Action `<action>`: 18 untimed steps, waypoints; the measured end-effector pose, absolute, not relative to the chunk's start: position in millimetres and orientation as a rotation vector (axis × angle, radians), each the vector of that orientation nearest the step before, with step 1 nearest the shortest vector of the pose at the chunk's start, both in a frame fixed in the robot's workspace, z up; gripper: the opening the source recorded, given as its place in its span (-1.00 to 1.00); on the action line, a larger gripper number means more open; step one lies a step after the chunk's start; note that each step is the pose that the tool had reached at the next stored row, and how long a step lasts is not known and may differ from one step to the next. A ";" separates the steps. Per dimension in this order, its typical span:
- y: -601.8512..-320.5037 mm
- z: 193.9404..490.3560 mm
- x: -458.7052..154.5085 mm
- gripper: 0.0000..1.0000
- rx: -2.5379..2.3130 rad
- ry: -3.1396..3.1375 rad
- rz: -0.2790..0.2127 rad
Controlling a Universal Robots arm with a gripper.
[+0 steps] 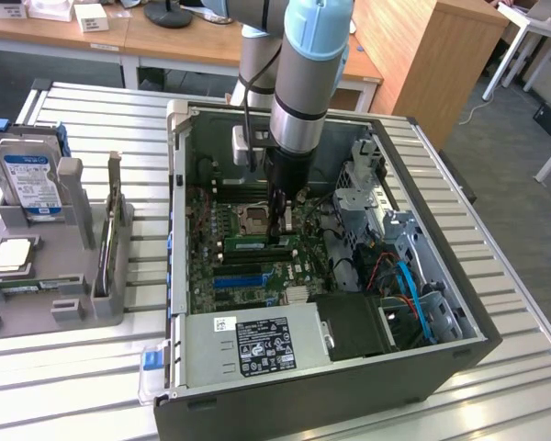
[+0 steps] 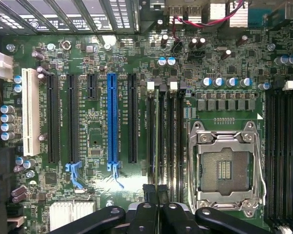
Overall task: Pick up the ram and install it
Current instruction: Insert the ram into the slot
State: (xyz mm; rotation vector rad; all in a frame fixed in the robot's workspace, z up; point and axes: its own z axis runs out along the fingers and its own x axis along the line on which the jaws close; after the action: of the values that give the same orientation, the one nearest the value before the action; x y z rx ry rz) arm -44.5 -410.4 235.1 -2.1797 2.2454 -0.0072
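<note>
hard to make out: the end effector's (image 1: 278, 233) fingertips are buried among the boards and cables in the pc case (image 1: 459, 312). in the wrist view the stick is edge-on and blends into the dark dimm slots next to the cpu socket (image 2: 224, 168), so i can't separate the two there. arm body blocks the rear of the case behind the socket.

the ram (image 1: 253, 244) lies flat-long just beside the cpu socket (image 1: 254, 219), on the socket's camera-facing side in the exterior view. it stands on edge in the slot row. end effector (image 2: 158, 191) is straight over it, at the stick's end toward the exterior view's right. fingers nearly together with only a thin gap, looks clenched on the ram's top edge.

around it:
- blue pci slot (image 2: 112, 122) is further from the socket than the dimm slots.
- power supply (image 1: 257, 344) is past the ram from the socket.
- drive cage (image 1: 372, 207) and blue cables (image 1: 409, 285) are well apart from the socket.
- outside the case on the counter (image 1: 73, 377): grey fixture (image 1: 83, 276) with hard drive (image 1: 28, 179) and cpu chip (image 1: 11, 255), well away from the socket.
</note>
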 end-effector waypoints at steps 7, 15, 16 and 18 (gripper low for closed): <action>-411.6 235.2 -44.5 -0.76 -2.180 2.245 -0.007; -413.1 235.2 -44.4 -0.76 -2.180 2.245 -0.007; -413.3 235.1 -44.4 -0.76 -2.180 2.245 -0.007; -413.7 235.1 -44.4 -0.76 -2.180 2.246 -0.007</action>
State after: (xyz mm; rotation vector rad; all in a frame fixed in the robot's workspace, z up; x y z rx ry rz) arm -44.4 -413.7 235.1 -2.1797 2.2455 -0.0072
